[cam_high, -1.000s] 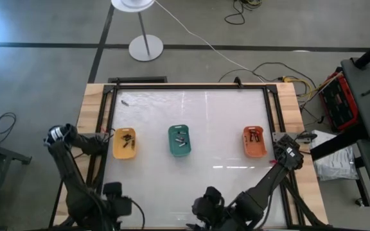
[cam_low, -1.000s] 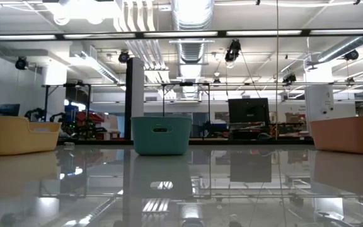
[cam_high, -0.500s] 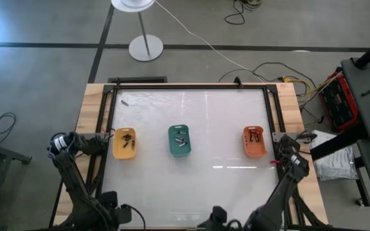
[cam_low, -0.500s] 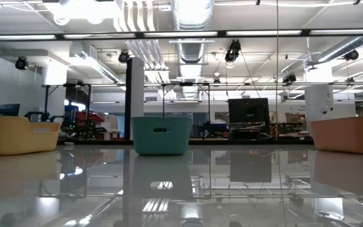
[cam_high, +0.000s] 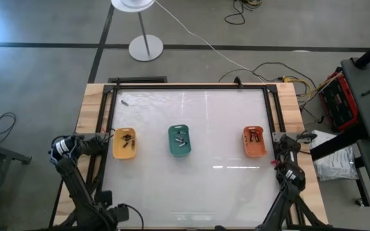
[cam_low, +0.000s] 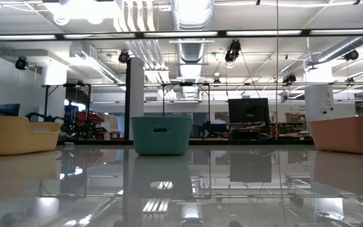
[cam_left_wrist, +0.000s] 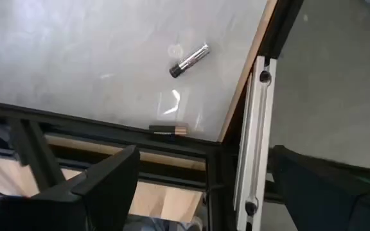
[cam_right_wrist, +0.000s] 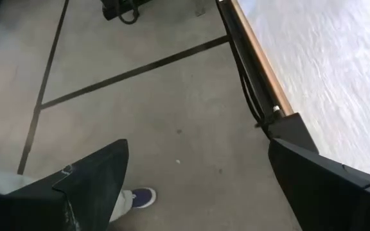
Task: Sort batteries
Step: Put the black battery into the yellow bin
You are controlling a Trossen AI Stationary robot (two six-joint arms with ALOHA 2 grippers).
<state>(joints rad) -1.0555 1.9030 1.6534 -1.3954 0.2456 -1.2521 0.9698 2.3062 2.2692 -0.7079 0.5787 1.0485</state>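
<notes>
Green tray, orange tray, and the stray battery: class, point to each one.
Green tray (cam_high: 171, 130): high view, its rim.
Orange tray (cam_high: 246, 151): high view, its rim.
Stray battery (cam_left_wrist: 190, 59): left wrist view, its silver body.

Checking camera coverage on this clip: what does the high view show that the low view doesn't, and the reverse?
Only the high view shows the batteries lying inside the trays, one stray battery near the table's far-left corner, and both arms at the table's sides: left gripper at the near edge, right gripper out of view past it. Only the low view shows the room behind: ceiling lights and a monitor. Both share the yellow tray, teal tray, orange tray and the glossy table.
</notes>
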